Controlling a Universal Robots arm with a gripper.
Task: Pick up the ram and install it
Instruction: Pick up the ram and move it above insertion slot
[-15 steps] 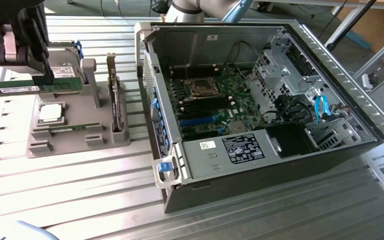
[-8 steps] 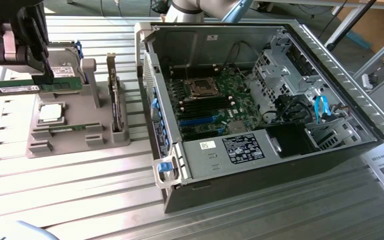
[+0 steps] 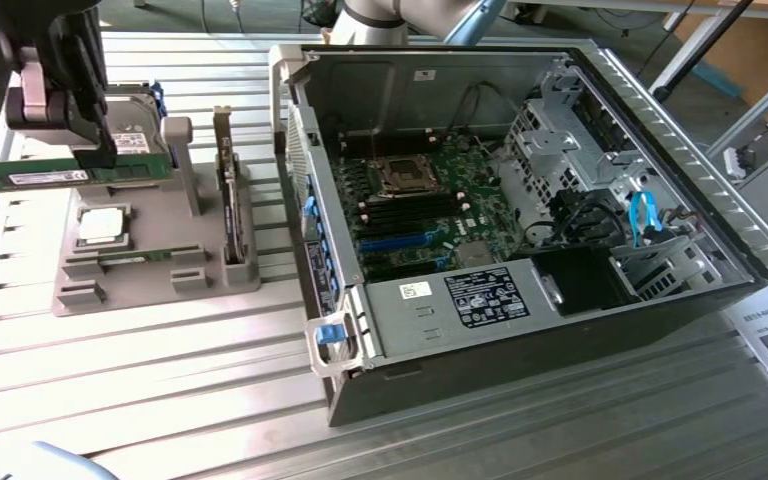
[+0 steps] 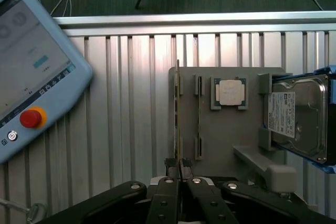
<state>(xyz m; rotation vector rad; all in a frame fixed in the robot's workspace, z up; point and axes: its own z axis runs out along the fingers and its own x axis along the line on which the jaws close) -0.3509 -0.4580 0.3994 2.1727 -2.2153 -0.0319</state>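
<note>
Exterior view: we see a processor (image 3: pixel 101 225), hard drive (image 3: pixel 131 140) and expansion card (image 3: pixel 231 215) on the grey holder (image 3: pixel 144 290), with the open computer case (image 3: pixel 357 90) beside it. Above that holder our end effector (image 3: pixel 95 158) pinches the ram (image 3: pixel 31 178), nearly closed.

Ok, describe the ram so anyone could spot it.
On the exterior view's left, beside the open black computer case, stands a grey plastic holder block. Above it the dark pincer grips a thin green ram stick with a white label. Unlike the darker upright expansion card, it lies level.

The ribbed metal table (image 3: pixel 157 385) bears a grey holder (image 3: pixel 137 287) and an open computer case (image 3: pixel 531 385).
</note>
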